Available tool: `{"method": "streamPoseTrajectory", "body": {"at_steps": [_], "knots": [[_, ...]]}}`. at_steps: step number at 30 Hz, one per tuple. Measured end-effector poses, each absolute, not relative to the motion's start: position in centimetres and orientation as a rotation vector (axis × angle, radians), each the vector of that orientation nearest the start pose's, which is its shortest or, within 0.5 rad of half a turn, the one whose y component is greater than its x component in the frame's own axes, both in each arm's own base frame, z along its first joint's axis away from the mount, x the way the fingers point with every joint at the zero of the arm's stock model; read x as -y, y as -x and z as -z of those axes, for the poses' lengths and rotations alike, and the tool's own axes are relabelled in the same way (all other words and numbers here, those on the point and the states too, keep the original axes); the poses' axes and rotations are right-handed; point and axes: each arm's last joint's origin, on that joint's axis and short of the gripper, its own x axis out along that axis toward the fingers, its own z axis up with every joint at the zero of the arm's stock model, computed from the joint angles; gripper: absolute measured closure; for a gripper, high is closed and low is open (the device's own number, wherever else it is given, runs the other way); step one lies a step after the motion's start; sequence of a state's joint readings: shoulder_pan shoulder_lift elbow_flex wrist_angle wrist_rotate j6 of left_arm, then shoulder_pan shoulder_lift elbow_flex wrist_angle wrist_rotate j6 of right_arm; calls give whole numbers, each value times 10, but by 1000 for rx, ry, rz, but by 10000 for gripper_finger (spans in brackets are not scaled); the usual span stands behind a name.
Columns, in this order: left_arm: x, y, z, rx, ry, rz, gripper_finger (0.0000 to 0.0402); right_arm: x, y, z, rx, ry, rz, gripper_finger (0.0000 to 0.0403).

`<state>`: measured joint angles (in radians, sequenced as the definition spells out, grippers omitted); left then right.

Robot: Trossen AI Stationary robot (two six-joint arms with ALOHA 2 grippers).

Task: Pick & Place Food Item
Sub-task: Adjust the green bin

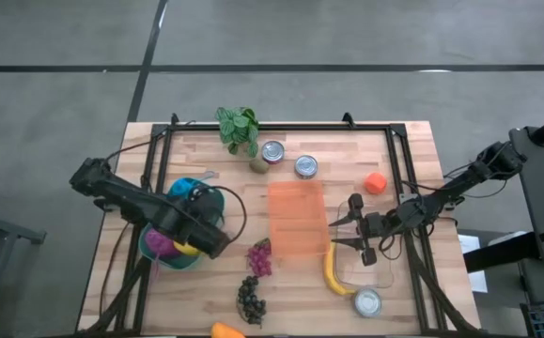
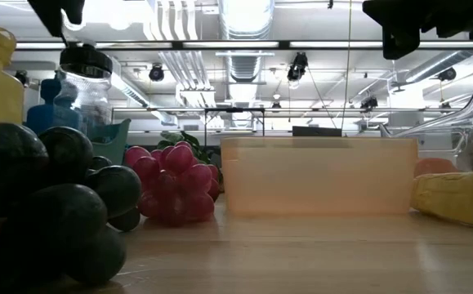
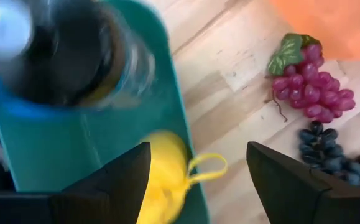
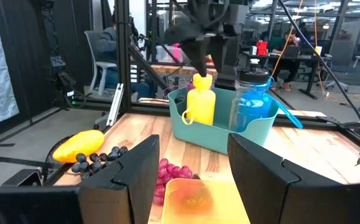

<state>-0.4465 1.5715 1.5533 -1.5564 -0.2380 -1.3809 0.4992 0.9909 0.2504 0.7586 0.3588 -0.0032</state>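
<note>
A teal bin (image 1: 163, 253) at the table's left holds a black-lidded clear bottle (image 4: 251, 102) and a yellow bottle (image 4: 199, 104) with a loop handle, both upright. My left gripper (image 3: 198, 149) hangs open above the yellow bottle, pointing down, with its fingers clear of the bottle. Red grapes (image 1: 260, 258) and dark grapes (image 1: 251, 300) lie on the wood beside the bin. A banana (image 1: 335, 274) lies right of the orange container (image 1: 296, 218). My right gripper (image 1: 335, 233) is held level and open above the banana's far end, pointing toward the table's left.
Two cans (image 1: 272, 152) (image 1: 305, 166) and a small plant (image 1: 239, 129) stand at the far edge, with an orange fruit (image 1: 375, 182) to their right. A clear container (image 1: 377, 270) and another can (image 1: 367, 302) sit near right. A yellow-orange fruit (image 1: 226, 330) lies at the near edge.
</note>
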Motion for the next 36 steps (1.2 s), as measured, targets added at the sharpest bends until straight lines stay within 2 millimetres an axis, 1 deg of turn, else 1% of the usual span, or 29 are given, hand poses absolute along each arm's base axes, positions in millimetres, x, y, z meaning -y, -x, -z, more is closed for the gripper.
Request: {"method": "streamPoseTrajectory", "body": {"at_steps": [2,6,10,15,19,21,27,36], "knots": [[110,-243,-326,-1265,656,-842,132,-83,-173,-205,17,-4,-140,214],[115,-252,-316,-1310,656,-824,132,-83,-173,-205,17,-4,-140,214],[121,-265,-298,-1364,583,-816,132,-83,-173,-205,17,-4,-141,214],[128,-280,-270,-1468,534,-881,132,-83,-173,-205,17,-4,-140,214],[126,-290,-249,-1561,471,-945,132,-83,-173,-205,17,-4,-140,214],[124,-294,-242,-1586,444,-955,132,-83,-173,-205,17,-4,-140,214],[117,-301,-233,-1566,378,-983,132,-83,-173,-205,17,-4,-140,214],[118,-306,-222,-1545,342,-1032,132,-83,-173,-205,17,-4,-140,214]]}}
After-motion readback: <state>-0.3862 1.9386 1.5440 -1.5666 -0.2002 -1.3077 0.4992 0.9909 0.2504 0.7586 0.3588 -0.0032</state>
